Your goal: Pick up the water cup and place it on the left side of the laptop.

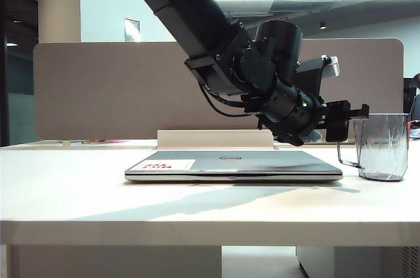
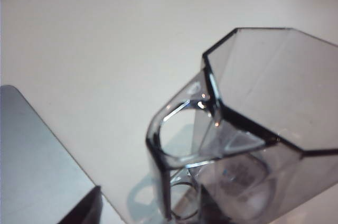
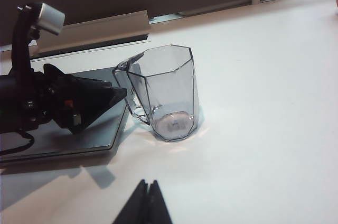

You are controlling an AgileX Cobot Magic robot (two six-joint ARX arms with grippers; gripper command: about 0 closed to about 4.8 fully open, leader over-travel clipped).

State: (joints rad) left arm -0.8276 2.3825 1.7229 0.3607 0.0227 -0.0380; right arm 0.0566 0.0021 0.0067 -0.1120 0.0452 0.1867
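Reach step: left pincer (image 1: 357, 115), jaws apart, hangs at the cup (image 1: 382, 147) handle right of the laptop (image 1: 233, 165); next, close. Right pincer (image 3: 148, 197), together, idles near.

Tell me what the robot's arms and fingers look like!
The left arm is black and boxy, with round black joints, a looping black cable underneath and a tiny green light near the wrist. A silver-grey block sits on a black bracket on top. The left gripper has black fingers. Of the right gripper, only dark pointed fingers show.
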